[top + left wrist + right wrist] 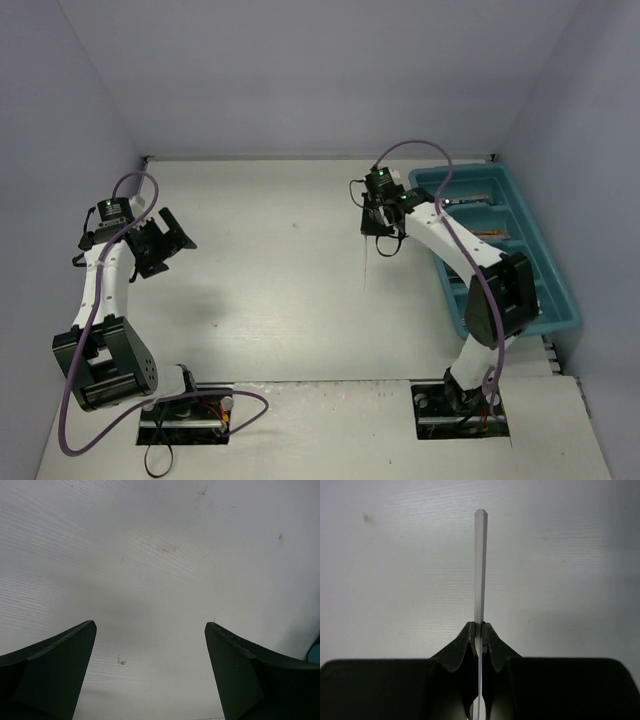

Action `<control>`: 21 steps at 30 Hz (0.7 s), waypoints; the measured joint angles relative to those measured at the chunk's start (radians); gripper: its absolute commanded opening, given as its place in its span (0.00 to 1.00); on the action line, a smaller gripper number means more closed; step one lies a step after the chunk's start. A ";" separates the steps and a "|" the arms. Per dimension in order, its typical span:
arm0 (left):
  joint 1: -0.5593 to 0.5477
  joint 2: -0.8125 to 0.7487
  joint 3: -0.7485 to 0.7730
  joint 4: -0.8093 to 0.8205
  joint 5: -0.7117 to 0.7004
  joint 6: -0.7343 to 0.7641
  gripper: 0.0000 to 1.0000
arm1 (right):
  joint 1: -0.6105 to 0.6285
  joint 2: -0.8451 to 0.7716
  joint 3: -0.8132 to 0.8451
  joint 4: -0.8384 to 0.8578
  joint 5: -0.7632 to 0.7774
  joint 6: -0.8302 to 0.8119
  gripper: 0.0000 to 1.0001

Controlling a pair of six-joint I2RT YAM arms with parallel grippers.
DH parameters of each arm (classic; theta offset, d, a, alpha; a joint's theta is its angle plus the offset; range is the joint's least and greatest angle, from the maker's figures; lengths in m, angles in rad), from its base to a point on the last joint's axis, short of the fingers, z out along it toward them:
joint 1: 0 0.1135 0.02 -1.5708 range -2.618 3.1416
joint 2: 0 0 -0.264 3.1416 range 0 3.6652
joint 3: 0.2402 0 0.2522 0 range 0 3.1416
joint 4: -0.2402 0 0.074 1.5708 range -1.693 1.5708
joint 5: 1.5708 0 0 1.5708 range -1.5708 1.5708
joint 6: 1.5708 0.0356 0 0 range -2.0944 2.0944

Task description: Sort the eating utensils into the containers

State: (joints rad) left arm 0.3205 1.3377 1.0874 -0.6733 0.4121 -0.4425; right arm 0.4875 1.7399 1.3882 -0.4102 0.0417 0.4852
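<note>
My right gripper point(381, 238) is shut on a thin white stick point(366, 268) and holds it above the table, just left of the teal tray point(562, 300). In the right wrist view the stick point(479, 565) stands straight out from between the closed fingertips of the gripper point(480, 626). The tray's long compartments hold a few utensils, among them gold-brown pieces point(488, 234). My left gripper point(166, 240) is open and empty over the left side of the table. In the left wrist view the gripper point(150, 626) shows only bare table between its fingers.
The white table point(280, 280) is walled on the left, back and right. The tray stands against the right wall. A sliver of teal point(315, 654) shows at the right edge of the left wrist view.
</note>
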 measured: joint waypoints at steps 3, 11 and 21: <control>-0.015 -0.002 0.000 0.002 0.002 -0.003 0.90 | -0.050 -0.094 -0.001 -0.006 -0.027 0.039 0.00; -0.182 -0.043 0.001 0.046 -0.036 0.011 0.90 | -0.411 -0.300 -0.072 -0.039 -0.074 0.141 0.00; -0.254 0.019 0.028 0.072 -0.055 0.011 0.90 | -0.808 -0.457 -0.133 -0.184 -0.128 0.161 0.00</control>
State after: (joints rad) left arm 0.0662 1.3566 1.1156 -0.6009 0.3567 -0.4319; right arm -0.3204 1.2826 1.2554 -0.5947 -0.0865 0.6465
